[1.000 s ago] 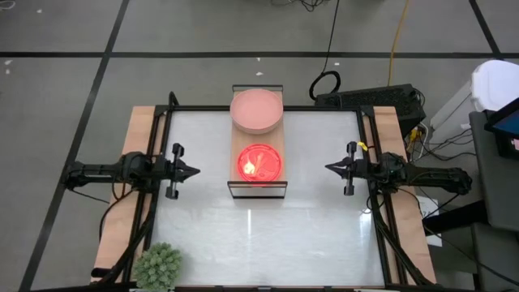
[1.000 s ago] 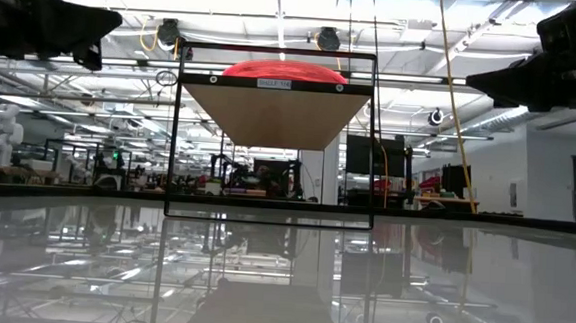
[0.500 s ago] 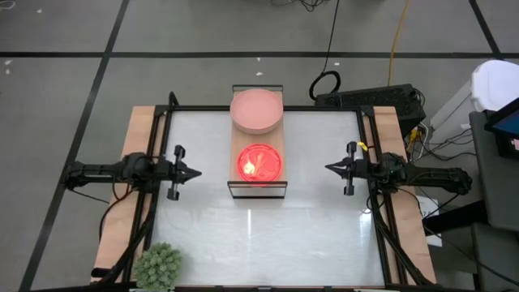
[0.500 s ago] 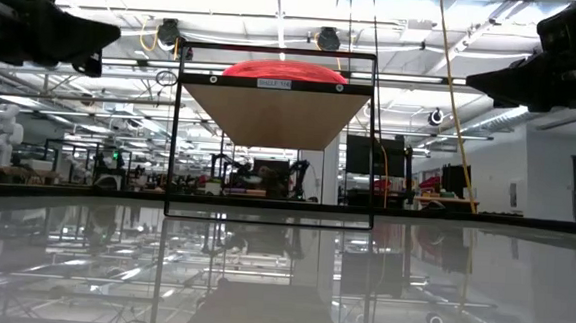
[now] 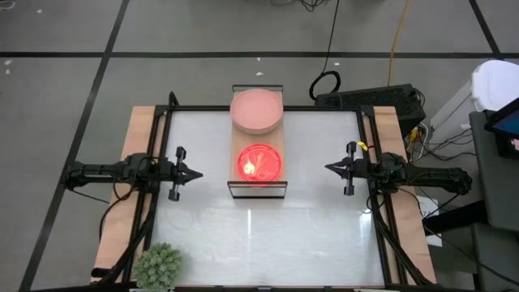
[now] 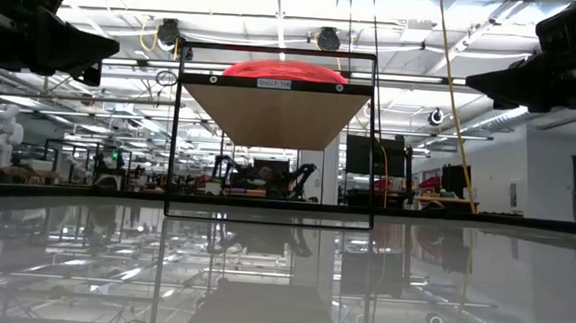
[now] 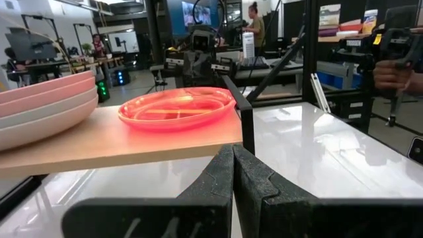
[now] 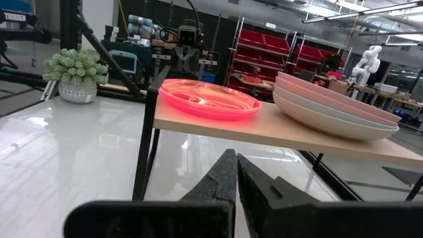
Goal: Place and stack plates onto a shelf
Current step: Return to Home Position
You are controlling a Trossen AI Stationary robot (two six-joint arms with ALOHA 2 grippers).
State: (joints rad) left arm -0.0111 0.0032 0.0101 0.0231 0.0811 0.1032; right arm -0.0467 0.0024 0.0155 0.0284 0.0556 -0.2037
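Note:
The shelf [image 5: 240, 139], a light-wood board on a black frame, stands mid-table on its thin legs. A stack of larger plates [image 5: 256, 110], dusty pink on top, rests on its far end. Bright hot pink smaller plates [image 5: 259, 163] lie on its near end. My left gripper [image 5: 200, 173] hovers to the shelf's left, shut and empty, pointing at it. My right gripper [image 5: 328, 168] hovers to the shelf's right, also shut and empty. The left wrist view shows the hot pink plates [image 7: 177, 107] and the stack [image 7: 39, 106]; the right wrist view shows both too [image 8: 208, 98], [image 8: 334, 106].
A spiky green plant ball [image 5: 158, 266] sits at the table's near left corner. Wooden side boards [image 5: 130, 195] run along both sides under the arms. Bare glossy white tabletop [image 5: 268, 235] lies near the shelf and on both sides. Cables and a dark box [image 5: 373, 97] lie beyond the far right edge.
My left gripper has sunk a little, staying shut. The plates, the shelf and my right arm have kept still.

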